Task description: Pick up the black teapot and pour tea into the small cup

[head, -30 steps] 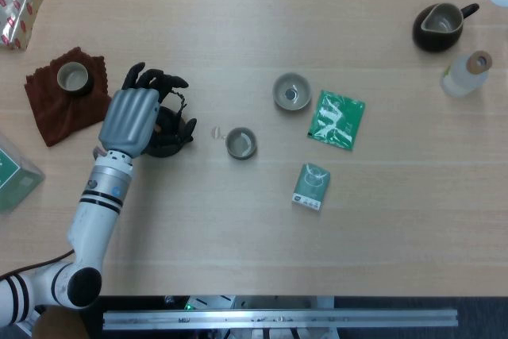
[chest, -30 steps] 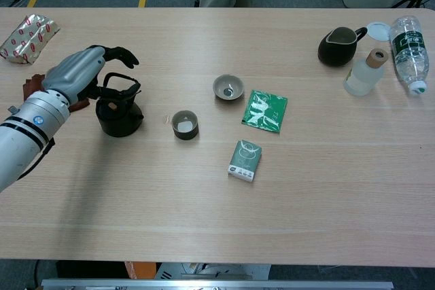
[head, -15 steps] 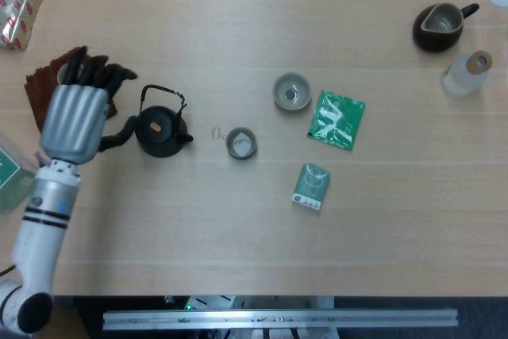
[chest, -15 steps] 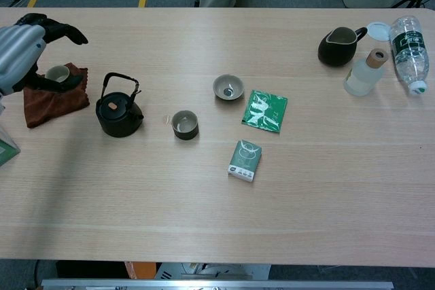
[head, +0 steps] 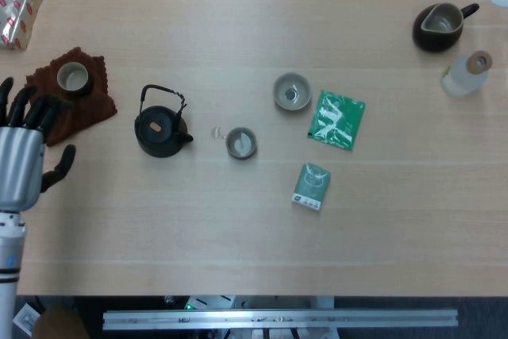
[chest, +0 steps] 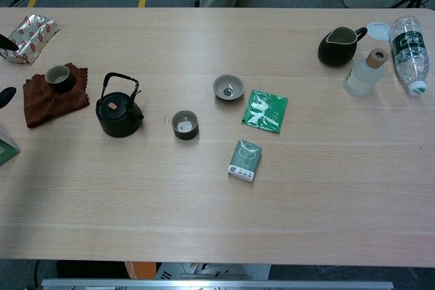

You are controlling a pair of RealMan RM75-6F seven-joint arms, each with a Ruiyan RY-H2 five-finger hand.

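The black teapot [head: 161,127] [chest: 119,113] stands upright on the table with its wire handle raised and its spout towards the small cup [head: 240,143] [chest: 184,125] just to its right. My left hand [head: 21,163] hovers at the far left edge, well left of the teapot, holding nothing, its fingers spread. In the chest view only dark fingertips [chest: 5,94] of it show at the left border. My right hand appears in neither view.
A second cup [head: 73,77] sits on a brown cloth [head: 83,109] left of the teapot. A wider cup [head: 291,91], a green packet [head: 336,119] and a small box [head: 311,186] lie mid-table. A dark pitcher [head: 439,26] and bottles [chest: 363,71] stand far right.
My left hand has let go of the teapot's handle and drawn back to the left edge of the table. The teapot has stayed where it stood.
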